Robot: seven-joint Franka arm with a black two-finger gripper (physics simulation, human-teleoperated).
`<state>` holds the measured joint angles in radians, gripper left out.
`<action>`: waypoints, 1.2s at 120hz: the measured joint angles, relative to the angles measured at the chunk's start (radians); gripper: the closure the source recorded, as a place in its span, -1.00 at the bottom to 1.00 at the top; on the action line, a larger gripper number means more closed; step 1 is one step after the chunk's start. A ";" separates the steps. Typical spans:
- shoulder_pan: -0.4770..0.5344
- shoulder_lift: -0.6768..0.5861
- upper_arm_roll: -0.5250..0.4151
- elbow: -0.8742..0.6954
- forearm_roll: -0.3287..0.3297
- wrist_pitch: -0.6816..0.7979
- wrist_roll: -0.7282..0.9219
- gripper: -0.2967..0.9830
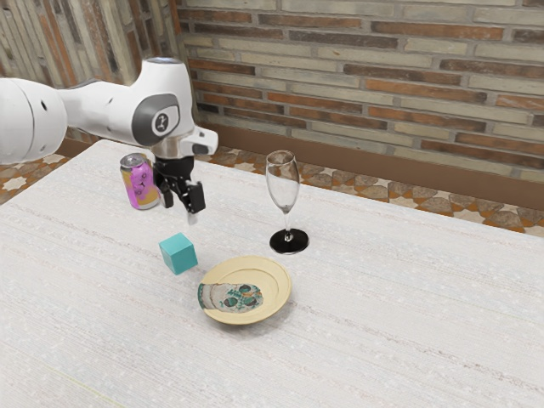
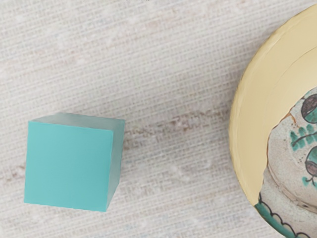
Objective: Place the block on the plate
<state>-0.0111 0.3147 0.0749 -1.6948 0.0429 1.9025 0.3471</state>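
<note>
Pale, grainy tabletop (image 1: 382, 340) carries a smooth teal block (image 1: 178, 254); the fingers (image 1: 196, 200) hang apart, empty.

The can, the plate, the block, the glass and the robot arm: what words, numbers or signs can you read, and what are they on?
None can be read for sure.
Can: dark marks on its pink side, too small to read.
Robot arm: a pale sign on its grey patch, too small to make out.
Plate: painted pictures, no letters that I can see.
Block and glass: no writing that I can see.
</note>
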 joint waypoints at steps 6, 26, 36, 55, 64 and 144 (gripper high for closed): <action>0.012 0.021 0.000 0.001 -0.005 0.024 0.023 -0.54; 0.064 0.066 0.003 0.002 -0.010 0.075 0.087 -0.54; 0.082 0.101 0.006 0.003 -0.012 0.098 0.113 -0.54; 0.099 0.146 0.006 0.003 -0.017 0.138 0.156 -0.54; 0.103 0.164 0.006 0.002 -0.018 0.155 0.173 -0.54; 0.114 0.270 -0.003 0.012 -0.052 0.222 0.262 -0.44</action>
<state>0.1025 0.5848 0.0719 -1.6832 -0.0091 2.1242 0.6094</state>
